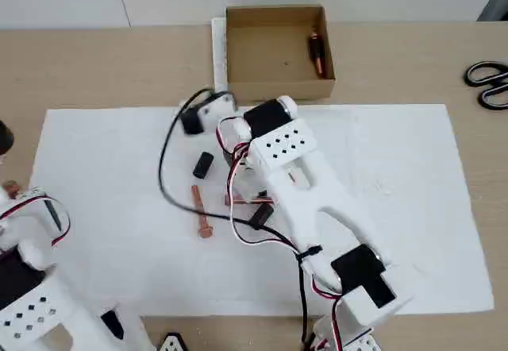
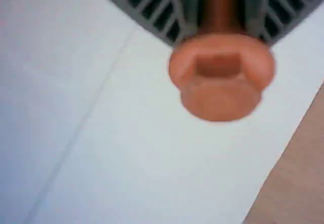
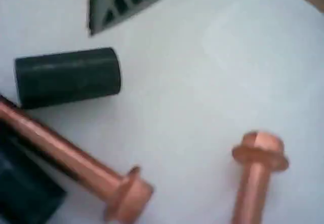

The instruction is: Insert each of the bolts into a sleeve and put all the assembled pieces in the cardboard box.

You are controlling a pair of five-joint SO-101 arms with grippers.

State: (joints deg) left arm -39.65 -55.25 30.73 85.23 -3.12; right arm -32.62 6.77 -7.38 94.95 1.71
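A copper bolt [image 2: 221, 77] sits in my left gripper [image 2: 220, 26], which is shut on its shank with the head sticking out; this arm is at the table's lower left [image 1: 9, 188]. My right gripper [image 1: 232, 151] hovers low over the white sheet, open, with one grey finger [image 3: 126, 1] showing and nothing in it. Below it lie a black sleeve [image 3: 66, 77] [image 1: 204, 164] and two loose copper bolts [image 3: 76, 158] [image 3: 255, 178]. One bolt [image 1: 201, 210] lies beside the arm, the other [image 1: 246, 200] partly under it. The cardboard box [image 1: 274, 85] at the back holds one assembled piece [image 1: 317, 53].
A white paper sheet [image 1: 397, 208] covers the middle of the wooden table. Scissors [image 1: 486, 85] lie at the far right edge. The right arm's black cable [image 1: 164, 168] loops over the sheet near the sleeve. A dark shape [image 3: 20, 193] sits under one bolt's shank.
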